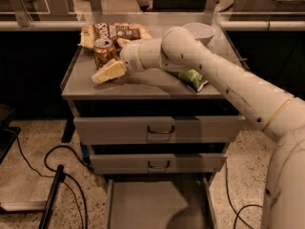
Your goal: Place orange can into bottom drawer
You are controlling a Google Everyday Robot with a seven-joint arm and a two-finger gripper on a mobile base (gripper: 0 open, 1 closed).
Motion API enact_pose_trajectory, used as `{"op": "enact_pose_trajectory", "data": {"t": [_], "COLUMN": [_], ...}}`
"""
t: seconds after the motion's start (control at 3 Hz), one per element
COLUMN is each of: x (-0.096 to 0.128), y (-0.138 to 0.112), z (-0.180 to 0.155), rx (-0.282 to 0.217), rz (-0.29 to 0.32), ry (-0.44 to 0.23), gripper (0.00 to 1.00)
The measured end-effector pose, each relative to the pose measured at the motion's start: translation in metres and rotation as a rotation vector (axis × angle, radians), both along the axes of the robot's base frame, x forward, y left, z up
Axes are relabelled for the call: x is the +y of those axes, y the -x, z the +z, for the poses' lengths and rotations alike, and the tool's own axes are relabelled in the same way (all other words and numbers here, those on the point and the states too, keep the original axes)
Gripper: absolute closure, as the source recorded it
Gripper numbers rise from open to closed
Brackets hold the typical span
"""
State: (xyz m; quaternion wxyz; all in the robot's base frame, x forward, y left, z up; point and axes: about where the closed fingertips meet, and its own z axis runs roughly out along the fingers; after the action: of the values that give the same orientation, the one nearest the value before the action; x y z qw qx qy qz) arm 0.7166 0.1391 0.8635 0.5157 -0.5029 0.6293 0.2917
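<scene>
Tool held just beside upright can on tabletop, grip state could not be told, bottom drawer seen open below.

Can: orange-brown, silver top, stood upright at left of table. Hand sat just in front of it. Bottom drawer: pulled open, flat grey floor showing.

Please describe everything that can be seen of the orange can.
The orange can is a small drink can, orange-brown with pale print, seemingly metal, its silver top facing up. It stands upright at the left of the grey cabinet top, just before a brown snack bag. The gripper is close at its lower front; whether they touch cannot be told.
</scene>
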Motion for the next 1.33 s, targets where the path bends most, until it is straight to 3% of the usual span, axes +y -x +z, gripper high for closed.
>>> {"op": "enact_pose_trajectory", "data": {"t": [1.33], "x": [0.0001], "y": [0.0], "z": [0.0], "rx": [0.0], "rz": [0.0], "ry": [0.0], "gripper": [0.88]}}
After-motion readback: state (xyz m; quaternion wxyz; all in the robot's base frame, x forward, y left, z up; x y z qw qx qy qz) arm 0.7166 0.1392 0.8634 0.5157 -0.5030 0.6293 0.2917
